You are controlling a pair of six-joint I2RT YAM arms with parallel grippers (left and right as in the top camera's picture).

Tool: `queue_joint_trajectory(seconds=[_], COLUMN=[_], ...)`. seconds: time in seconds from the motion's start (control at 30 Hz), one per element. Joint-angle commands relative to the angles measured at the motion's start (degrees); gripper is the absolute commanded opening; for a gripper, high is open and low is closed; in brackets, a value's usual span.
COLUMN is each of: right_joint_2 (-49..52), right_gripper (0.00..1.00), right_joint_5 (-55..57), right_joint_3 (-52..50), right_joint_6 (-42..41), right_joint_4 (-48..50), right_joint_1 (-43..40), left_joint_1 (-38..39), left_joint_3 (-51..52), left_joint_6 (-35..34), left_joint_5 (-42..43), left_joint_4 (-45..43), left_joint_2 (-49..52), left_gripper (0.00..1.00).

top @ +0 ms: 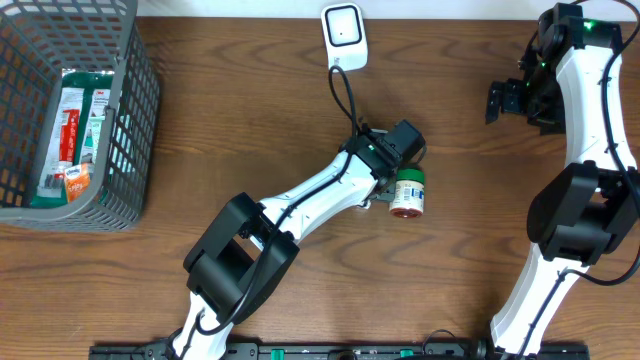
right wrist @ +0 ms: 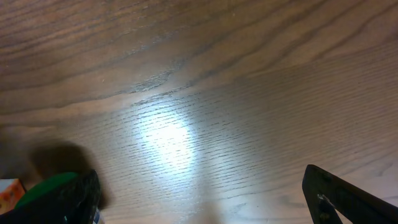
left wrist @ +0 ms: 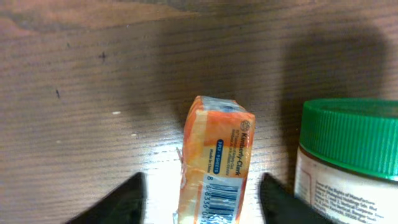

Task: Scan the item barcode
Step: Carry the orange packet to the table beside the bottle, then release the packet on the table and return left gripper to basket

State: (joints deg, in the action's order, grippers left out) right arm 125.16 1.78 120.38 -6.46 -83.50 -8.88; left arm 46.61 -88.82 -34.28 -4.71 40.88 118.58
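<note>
An orange tissue pack [left wrist: 214, 162] stands on the wooden table with its barcode [left wrist: 221, 199] facing the left wrist camera. My left gripper [left wrist: 202, 186] is open around it, with a gap of bare table on each side between the pack and the dark fingers [left wrist: 121, 202]. In the overhead view the left gripper [top: 393, 160] hangs over the pack and hides it. The white scanner [top: 343, 35] sits at the table's far edge. At the far right my right gripper [top: 515, 100] is open and holds nothing, its fingers [right wrist: 339, 190] wide over bare wood.
A jar with a green lid [top: 408, 190] lies just right of the left gripper; the jar [left wrist: 348, 155] is close to the right finger. A grey wire basket [top: 120, 120] with several packaged items stands at the far left.
</note>
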Motion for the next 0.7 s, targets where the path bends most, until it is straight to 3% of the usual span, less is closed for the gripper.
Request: queue_joint_trajectory(seconds=[0.0,0.3,0.5,0.67], right_joint_2=[0.11,0.11,0.11,0.11], right_gripper=[0.99,0.99,0.99,0.99], right_joint_5=[0.52,0.52,0.52,0.52], right_joint_3=[0.66,0.66,0.66,0.66], right_joint_6=[0.33,0.33,0.33,0.33], right_joint_4=[-0.02,-0.02,-0.02,-0.02], right_joint_1=[-0.07,-0.07,-0.07,-0.07], left_joint_1=[-0.07,-1.42,-6.97,-18.8], left_joint_3=[0.31,-5.7,-19.5,-25.42], left_joint_6=[-0.09,6.64,9.49,9.35], left_joint_5=[-0.9,-2.12,-16.9,-24.5], left_joint_4=[0.17,3.37,16.33,22.18], left_joint_2=[-0.59,-2.86,-9.01,-18.25], left_gripper=[0.72,0.77,0.78,0.77])
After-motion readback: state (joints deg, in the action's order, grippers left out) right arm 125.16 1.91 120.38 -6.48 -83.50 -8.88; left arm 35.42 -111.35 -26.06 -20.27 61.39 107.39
